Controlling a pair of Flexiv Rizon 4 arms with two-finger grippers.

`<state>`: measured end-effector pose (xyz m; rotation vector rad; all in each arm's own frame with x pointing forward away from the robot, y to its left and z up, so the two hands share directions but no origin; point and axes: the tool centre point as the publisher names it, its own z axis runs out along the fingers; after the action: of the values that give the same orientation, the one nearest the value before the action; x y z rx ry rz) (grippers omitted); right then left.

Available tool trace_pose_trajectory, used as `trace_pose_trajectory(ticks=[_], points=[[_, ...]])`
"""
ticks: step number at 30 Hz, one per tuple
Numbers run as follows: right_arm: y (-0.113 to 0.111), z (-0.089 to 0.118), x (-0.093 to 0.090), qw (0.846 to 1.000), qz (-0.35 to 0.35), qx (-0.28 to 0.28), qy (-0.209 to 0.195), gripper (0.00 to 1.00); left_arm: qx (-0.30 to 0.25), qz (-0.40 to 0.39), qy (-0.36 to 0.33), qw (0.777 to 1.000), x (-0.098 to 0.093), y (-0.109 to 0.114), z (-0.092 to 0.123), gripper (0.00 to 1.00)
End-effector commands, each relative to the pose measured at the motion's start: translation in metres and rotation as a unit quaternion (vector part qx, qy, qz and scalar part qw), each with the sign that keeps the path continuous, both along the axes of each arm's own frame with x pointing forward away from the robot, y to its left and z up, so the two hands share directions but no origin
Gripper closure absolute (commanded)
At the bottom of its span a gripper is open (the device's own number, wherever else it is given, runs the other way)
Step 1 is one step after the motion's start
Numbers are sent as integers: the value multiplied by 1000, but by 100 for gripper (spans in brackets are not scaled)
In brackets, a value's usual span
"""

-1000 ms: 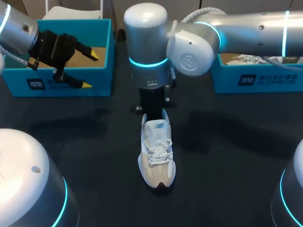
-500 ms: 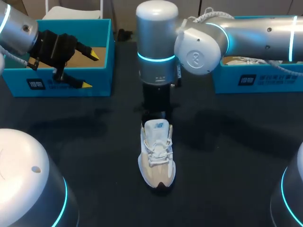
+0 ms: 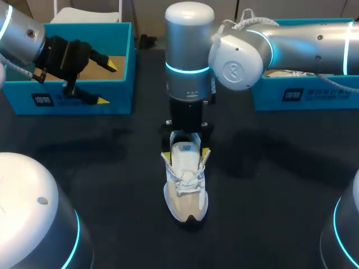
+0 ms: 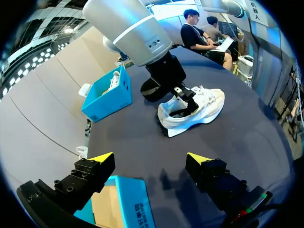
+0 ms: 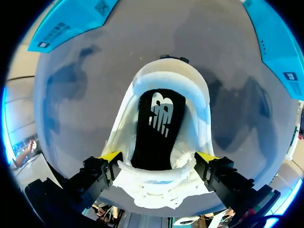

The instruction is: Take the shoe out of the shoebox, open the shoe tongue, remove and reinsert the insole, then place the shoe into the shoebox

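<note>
The white and beige shoe (image 3: 185,188) stands on the dark table, toe towards the front edge. My right gripper (image 3: 185,153) hangs over its rear half, open, one yellow tip on each side of the tongue. In the right wrist view the black insole (image 5: 159,128) lies inside the shoe, and the white tongue (image 5: 152,183) sits between the spread fingers of that gripper (image 5: 158,156). My left gripper (image 3: 107,83) is open and holds nothing, above the front wall of the left blue shoebox (image 3: 73,102). From the left wrist view, that gripper (image 4: 151,157) looks across at the shoe (image 4: 194,109).
A second blue shoebox (image 3: 303,95) at the back right holds another white shoe (image 3: 283,73). The right arm's big silver joint (image 3: 189,50) stands over the table's middle. The left box shows a cardboard floor (image 4: 105,211).
My right gripper has opened from shut, and its yellow tips now stand apart on both sides of the tongue. The arm shifted slightly towards the right. The left arm stayed put.
</note>
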<state>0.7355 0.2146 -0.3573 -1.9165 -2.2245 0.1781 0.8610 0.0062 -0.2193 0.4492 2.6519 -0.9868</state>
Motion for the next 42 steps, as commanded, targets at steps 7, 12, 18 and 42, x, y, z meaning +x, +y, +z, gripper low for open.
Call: trace_pose_trajectory(ticks=[7, 12, 18, 42], points=[[1, 15, -12, 1000, -6, -4, -4, 0, 1, 0, 0, 1000, 0, 0, 0, 0], [-1, 30, -18, 1000, -8, -14, -7, 0, 1, 0, 0, 1000, 0, 0, 0, 0], [0, 43, -29, 1000, -13, -22, -11, 0, 1, 0, 0, 1000, 0, 0, 0, 0], [2, 62, -59, 998, -23, -54, -3, 82, 1, 0, 0, 1000, 0, 0, 0, 0]])
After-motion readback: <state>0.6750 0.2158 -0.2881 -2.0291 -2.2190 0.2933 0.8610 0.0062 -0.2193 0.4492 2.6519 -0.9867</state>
